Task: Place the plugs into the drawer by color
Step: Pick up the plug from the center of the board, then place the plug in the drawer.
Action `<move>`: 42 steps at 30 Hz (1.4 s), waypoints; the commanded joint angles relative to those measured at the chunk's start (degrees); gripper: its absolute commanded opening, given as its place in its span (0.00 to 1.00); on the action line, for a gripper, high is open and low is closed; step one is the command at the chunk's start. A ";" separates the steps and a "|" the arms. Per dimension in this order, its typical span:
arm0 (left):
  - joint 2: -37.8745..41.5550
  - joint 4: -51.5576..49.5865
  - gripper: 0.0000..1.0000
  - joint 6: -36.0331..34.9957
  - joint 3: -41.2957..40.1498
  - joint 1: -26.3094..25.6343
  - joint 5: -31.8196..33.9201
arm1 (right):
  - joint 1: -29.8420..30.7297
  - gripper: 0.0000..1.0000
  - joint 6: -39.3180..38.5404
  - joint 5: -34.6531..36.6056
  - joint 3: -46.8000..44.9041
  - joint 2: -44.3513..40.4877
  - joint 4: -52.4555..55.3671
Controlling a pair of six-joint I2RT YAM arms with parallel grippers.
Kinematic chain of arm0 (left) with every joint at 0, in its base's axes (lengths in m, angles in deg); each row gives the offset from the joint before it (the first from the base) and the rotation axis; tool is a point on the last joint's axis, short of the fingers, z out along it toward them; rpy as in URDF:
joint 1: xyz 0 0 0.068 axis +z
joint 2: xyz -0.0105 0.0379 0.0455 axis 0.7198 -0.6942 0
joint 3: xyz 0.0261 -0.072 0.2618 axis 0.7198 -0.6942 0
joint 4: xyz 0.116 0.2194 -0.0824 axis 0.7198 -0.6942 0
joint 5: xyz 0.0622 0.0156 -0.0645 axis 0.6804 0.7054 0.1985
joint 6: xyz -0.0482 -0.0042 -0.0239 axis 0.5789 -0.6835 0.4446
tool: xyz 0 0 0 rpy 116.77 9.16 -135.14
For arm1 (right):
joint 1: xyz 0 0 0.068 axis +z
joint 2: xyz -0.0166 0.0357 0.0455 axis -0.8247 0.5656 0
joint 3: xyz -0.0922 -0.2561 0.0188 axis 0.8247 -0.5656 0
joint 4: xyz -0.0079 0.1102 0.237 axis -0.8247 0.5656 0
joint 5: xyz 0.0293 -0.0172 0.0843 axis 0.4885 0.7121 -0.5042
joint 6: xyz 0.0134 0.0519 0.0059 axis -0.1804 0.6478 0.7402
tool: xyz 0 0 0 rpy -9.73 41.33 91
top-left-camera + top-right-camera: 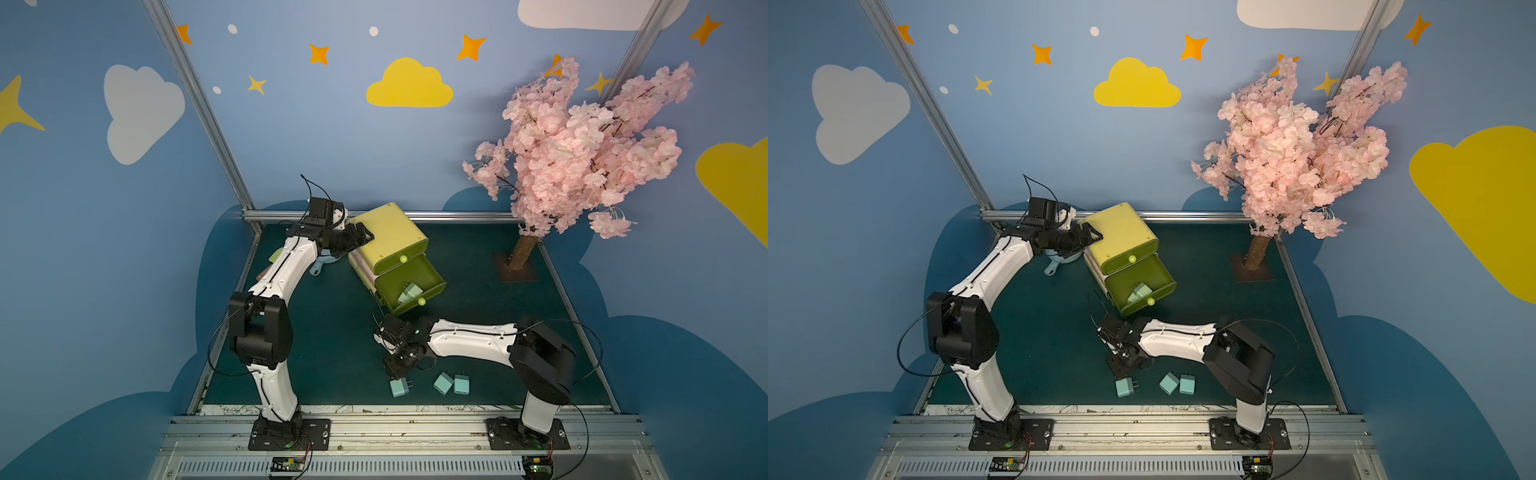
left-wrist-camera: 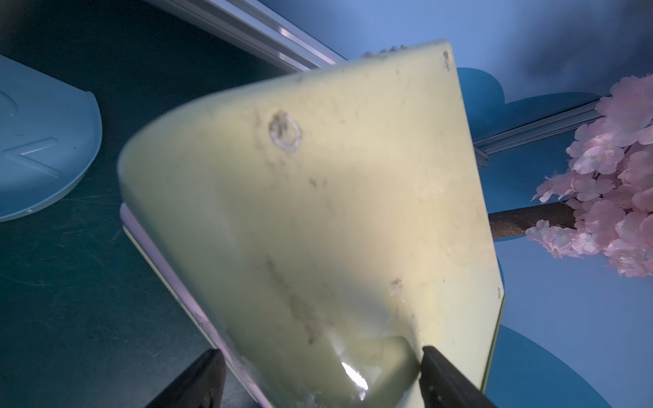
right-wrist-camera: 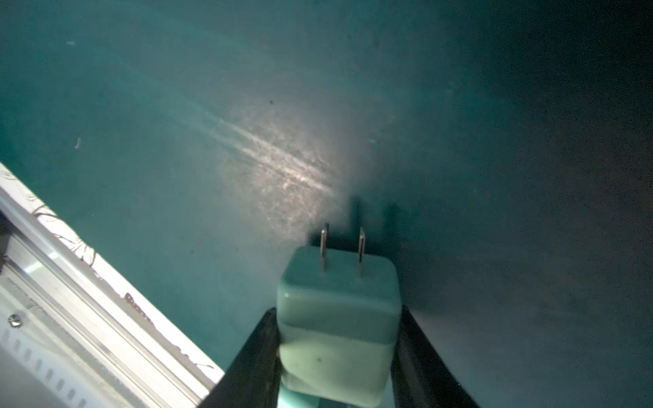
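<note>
Reference item: the drawer chest [image 1: 388, 235]. It stands at the rear of the green mat [image 1: 332, 332], turned at an angle.

1. Chest state. The top drawer [image 1: 395, 259] is closed. The second drawer [image 1: 430, 276], directly below it, is pulled out. Two mint plugs lie inside it, close to the knobbed front.

2. The left gripper [image 1: 368, 236] sits at the chest's rear upper corner. In the left wrist view its black fingers [image 2: 448, 378] bracket that corner and bear against the yellow shell, so the claw is clamped on the chest.

3. The right gripper [image 3: 337, 312] is in front of the chest, well apart from it and low over the mat. The claw grips a light blue plug [image 3: 337, 339], with one finger against each side and the prongs pointing away from the wrist.

4. Three more light blue plugs lie on the mat, two of them just beside each other, in front of the chest and near the gripped one.

5. A blossom tree [image 1: 582, 145] stands well apart from the chest.
</note>
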 commanded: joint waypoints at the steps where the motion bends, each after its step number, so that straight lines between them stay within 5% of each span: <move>1: -2.22 -3.96 0.87 -1.43 -0.60 0.07 2.83 | -2.43 0.30 -3.07 3.94 4.38 -8.21 6.04; 5: -2.48 -3.87 0.87 -1.21 -0.62 0.01 2.33 | -9.44 0.25 -11.06 12.81 8.96 -17.42 13.43; 10: -1.98 -3.60 0.87 -1.00 -0.77 0.07 2.15 | -21.41 0.21 -19.99 13.09 7.60 -21.72 5.23; 16: -2.14 -3.25 0.87 -0.59 -0.77 -0.08 1.69 | -27.00 0.20 -25.63 6.87 15.69 -14.43 1.59; 25: -2.73 -3.36 0.87 -0.57 -0.60 -0.11 1.65 | -29.13 0.24 -28.84 8.53 20.14 -4.23 -0.01; 42: -2.99 -3.45 0.87 -0.70 -0.60 -0.15 1.64 | -32.25 0.66 -25.88 4.39 20.65 -3.39 0.96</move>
